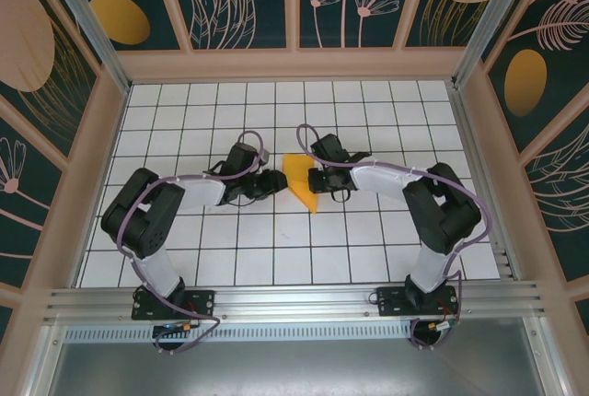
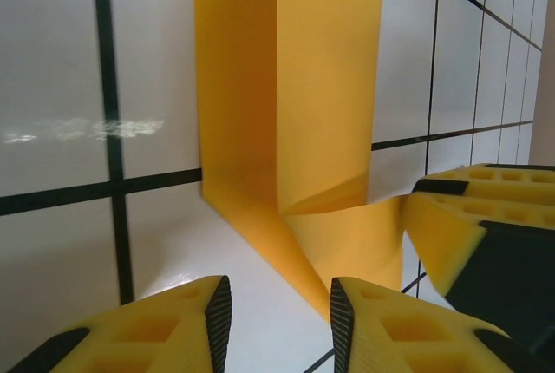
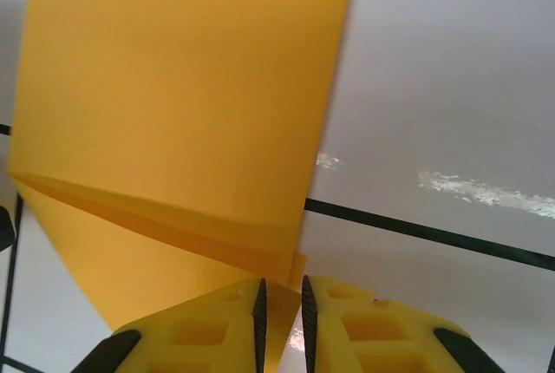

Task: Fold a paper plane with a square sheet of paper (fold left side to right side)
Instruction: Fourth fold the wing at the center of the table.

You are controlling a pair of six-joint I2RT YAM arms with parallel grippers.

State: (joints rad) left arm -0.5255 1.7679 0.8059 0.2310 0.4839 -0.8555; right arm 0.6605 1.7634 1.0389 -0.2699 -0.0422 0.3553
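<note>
White tiles with dark grid lines are covering the desk, which is sitting inside patterned walls. Two black arms are reaching inward across it, the left arm and the right arm nearly meeting at the middle. Between them the bright orange sheet of paper is lying on the desk, folded into a narrower shape with creases running along it and a pointed end aiming toward the arms' bases. The right pincer is pressing in at the paper's right edge, its jaws nearly together and nipping that edge in the thin slit between them. The left pincer is hovering just beside the paper's left side, its jaws standing partly apart and gripping nothing, with the paper's slanting edge lying just ahead of the gap.
</note>
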